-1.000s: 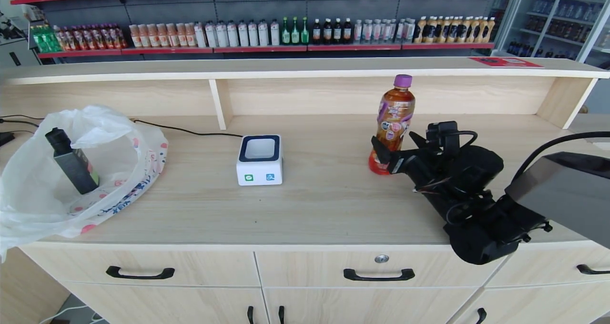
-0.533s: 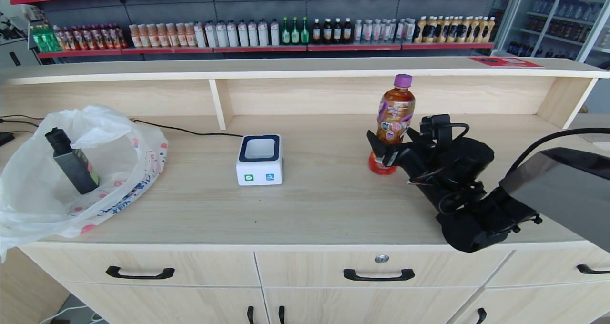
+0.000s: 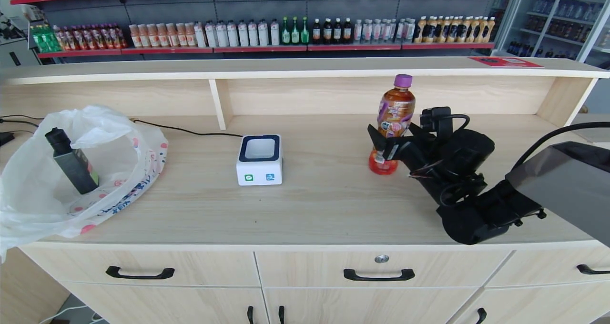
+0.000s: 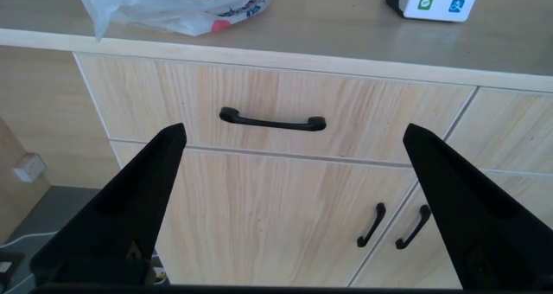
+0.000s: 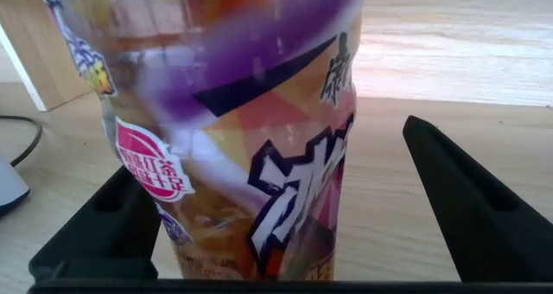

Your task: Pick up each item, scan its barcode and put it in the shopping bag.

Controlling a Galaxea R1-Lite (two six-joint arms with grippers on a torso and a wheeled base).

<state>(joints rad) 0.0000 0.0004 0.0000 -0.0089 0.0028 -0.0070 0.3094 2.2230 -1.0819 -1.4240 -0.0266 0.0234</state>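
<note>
A tea bottle (image 3: 395, 112) with a purple cap and a purple-and-orange label stands upright on the right of the wooden counter (image 3: 314, 205). My right gripper (image 3: 383, 147) is open, with its dark fingers on either side of the bottle's lower body. The right wrist view has the bottle (image 5: 233, 138) close up between the two fingers (image 5: 471, 207). At the left lies the white plastic shopping bag (image 3: 109, 171), open, with a dark bottle (image 3: 71, 162) leaning inside. The white scanner (image 3: 259, 159) sits mid-counter. My left gripper (image 4: 289, 207) hangs open below the counter, facing the drawers.
A raised wooden ledge (image 3: 305, 66) runs along the back of the counter, with a divider (image 3: 219, 102) behind the scanner. A black cable (image 3: 190, 132) trails from the bag side towards the scanner. A drawer handle (image 4: 272, 121) faces the left gripper. Drink shelves line the back wall.
My right gripper has moved up and forward, from near the bottle's base to around its lower body. The bottle, bag and scanner have stayed put.
</note>
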